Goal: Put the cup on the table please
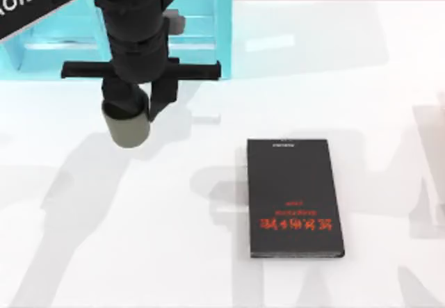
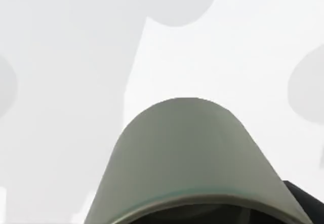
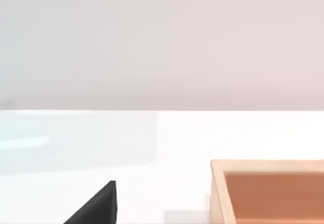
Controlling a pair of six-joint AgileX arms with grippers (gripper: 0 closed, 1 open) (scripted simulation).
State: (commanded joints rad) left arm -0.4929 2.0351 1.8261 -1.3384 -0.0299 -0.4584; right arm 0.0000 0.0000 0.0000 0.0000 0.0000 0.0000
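Note:
The olive-green cup point(image 1: 128, 130) hangs over the left part of the white table point(image 1: 104, 238), just in front of the shelf. My left gripper point(image 1: 139, 105) comes down from above and is shut on the cup's upper part, with its dark fingers on either side. In the left wrist view the cup point(image 2: 187, 158) is seen close up with the bare table point(image 2: 61, 57) beyond it. I cannot tell whether the cup touches the table.
A black book with red lettering point(image 1: 293, 197) lies flat right of centre. A turquoise shelf unit point(image 1: 208, 23) stands at the back left behind the arm. The right wrist view shows a wooden box point(image 3: 268, 191) and the dark tip of my right gripper's finger.

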